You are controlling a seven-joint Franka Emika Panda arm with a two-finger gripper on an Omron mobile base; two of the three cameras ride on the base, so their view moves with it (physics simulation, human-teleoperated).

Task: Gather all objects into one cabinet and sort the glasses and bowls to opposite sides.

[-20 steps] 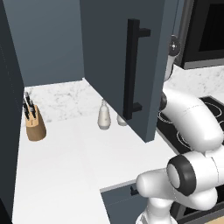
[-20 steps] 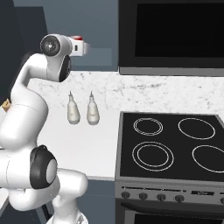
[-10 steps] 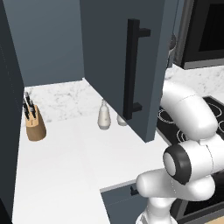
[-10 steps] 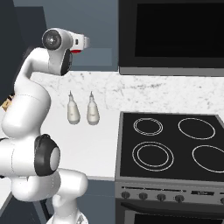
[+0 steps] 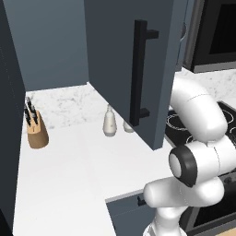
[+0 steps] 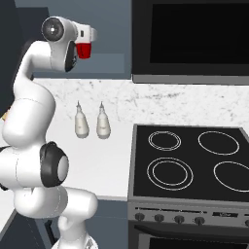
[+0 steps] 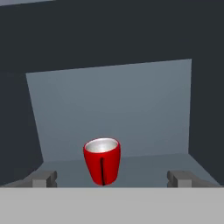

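A glossy red mug (image 7: 102, 160) with a pale inside stands upright on the plain shelf of the slate-blue cabinet (image 7: 118, 105), its handle turned toward me. My gripper (image 7: 113, 178) is open and empty. Its fingertips (image 7: 43, 178) stand wide apart just short of the mug, one to each side of it. From the right base view the arm is raised high, and the red mug (image 6: 85, 50) shows just under the hand. The cabinet door (image 5: 115, 64) hangs open, its black bar handle (image 5: 139, 73) facing the left base view. The bowls are out of view.
Two pale shakers (image 6: 81, 124) (image 6: 103, 125) stand on the marble counter below the cabinet. A knife block (image 5: 36, 130) sits at the counter's left. The black stovetop (image 6: 189, 163) lies to the right, under a dark microwave (image 6: 194, 34). The open door hangs close beside the arm.
The arm's upper joints have turned a little and the hand has shifted slightly, so more of the red mug shows under it. The jaws have stayed open.
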